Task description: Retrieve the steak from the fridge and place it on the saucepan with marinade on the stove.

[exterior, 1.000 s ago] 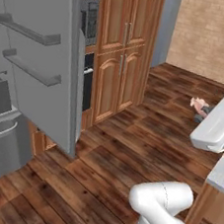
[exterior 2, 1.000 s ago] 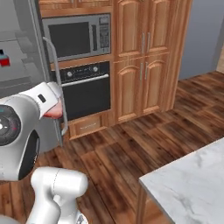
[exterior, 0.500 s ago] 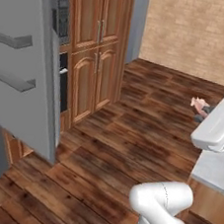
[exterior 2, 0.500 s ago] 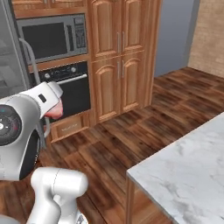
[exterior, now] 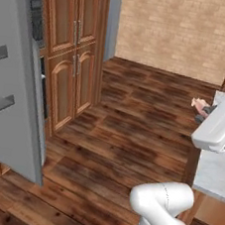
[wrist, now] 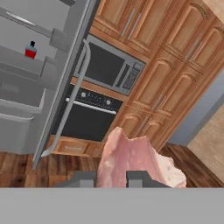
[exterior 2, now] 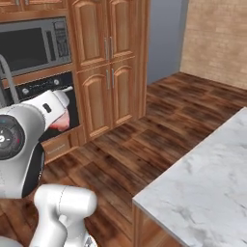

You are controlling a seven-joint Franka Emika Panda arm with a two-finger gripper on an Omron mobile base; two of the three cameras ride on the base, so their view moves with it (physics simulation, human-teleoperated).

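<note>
Your gripper [wrist: 111, 178] is clamped on the steak [wrist: 133, 159], held high, well to the right of the open fridge [wrist: 39, 78]. Only one edge is pinched; a fast base turn could shake it loose onto the wood floor [exterior: 130, 146].

We are in a home kitchen: tall wooden cabinets [exterior 2: 108, 67] line the wall, with a built-in microwave [exterior 2: 34, 46] above a black wall oven [wrist: 89, 118]. The grey fridge [wrist: 33, 83] stands open, a marble counter [exterior 2: 207, 188] sits nearby, and dark plank flooring [exterior: 129, 151] runs to a brick wall [exterior: 184, 33].
</note>
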